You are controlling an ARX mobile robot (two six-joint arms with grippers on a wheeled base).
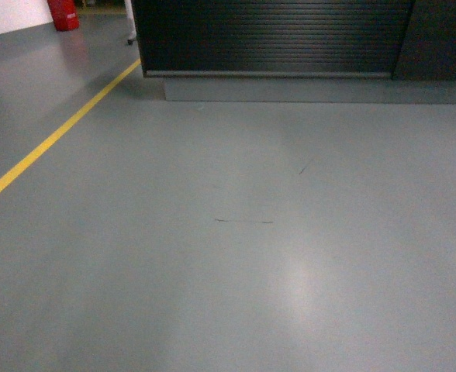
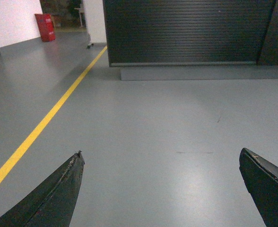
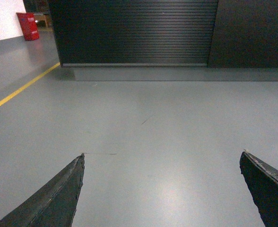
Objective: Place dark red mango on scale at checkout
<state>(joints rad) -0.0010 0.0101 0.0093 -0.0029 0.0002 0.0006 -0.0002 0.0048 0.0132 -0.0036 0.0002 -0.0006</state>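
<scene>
The checkout (image 1: 274, 39) is a dark counter with a ribbed front panel and a grey plinth, standing across the far side of the grey floor; it also shows as the checkout (image 2: 186, 30) and the checkout (image 3: 134, 30) in the wrist views. Only its front shows, not its top. The dark red mango and the scale are out of view. My left gripper (image 2: 160, 153) is open, its two black fingers wide apart over bare floor. My right gripper (image 3: 162, 153) is open the same way, holding nothing. Neither gripper appears in the head view.
A yellow floor line (image 1: 53, 139) runs diagonally on the left toward the counter's left corner. A red bin (image 1: 63, 14) stands far back left by a white wall. A darker smooth panel (image 3: 250, 33) adjoins the ribbed front on the right.
</scene>
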